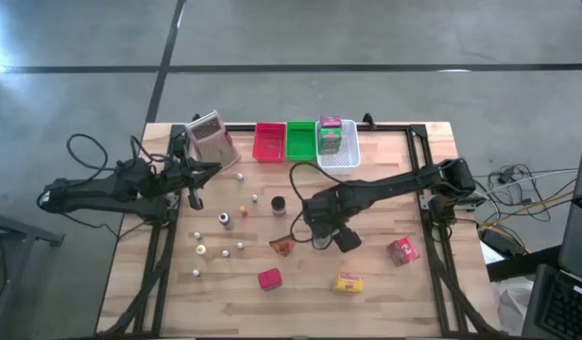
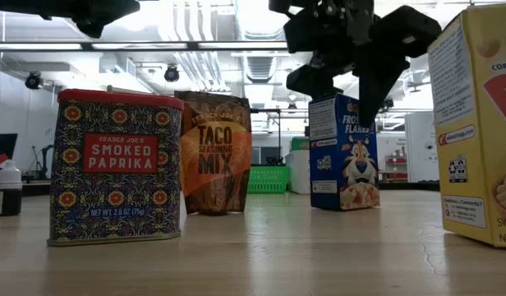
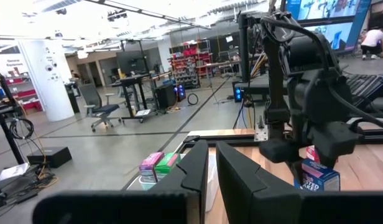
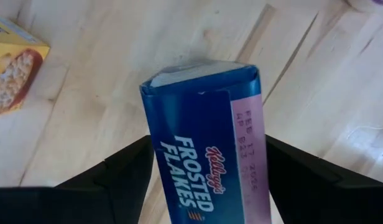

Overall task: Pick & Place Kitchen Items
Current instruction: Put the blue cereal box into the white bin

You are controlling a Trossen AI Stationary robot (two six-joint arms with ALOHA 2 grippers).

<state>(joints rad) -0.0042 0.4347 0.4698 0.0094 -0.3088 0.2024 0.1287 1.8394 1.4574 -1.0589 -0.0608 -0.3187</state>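
My right gripper [image 1: 319,225] hangs over the table's middle, pointing down, with its fingers on either side of a blue Frosted Flakes box [image 2: 343,154] that stands upright on the table. My left gripper [image 1: 208,171] waits raised near the far left, shut and holding nothing. Around them lie a dark jar [image 1: 278,205], an orange-brown wedge [image 1: 282,246], tiny pale bottles [image 1: 225,220], a red packet [image 1: 269,279], a yellow box [image 1: 348,282] and a pink-red packet [image 1: 402,250]. Pink and green packets [image 1: 331,132] sit in the white tray. My right gripper is closing on the Frosted Flakes box from its two narrow sides [image 4: 247,155], below the top flap, not yet pinching it between the two fingers [image 4: 126,171]. It comes from above, pointing down. The box stays upright with its bottom [image 2: 345,205] on the table.
Red tray [image 1: 269,144], green tray [image 1: 300,142] and white tray [image 1: 340,159] line the far edge. A pinkish box grater [image 1: 213,140] stands far left. In the low view a paprika tin [image 2: 117,168], a taco mix pouch [image 2: 213,152] and a yellow box [image 2: 479,123] stand near.
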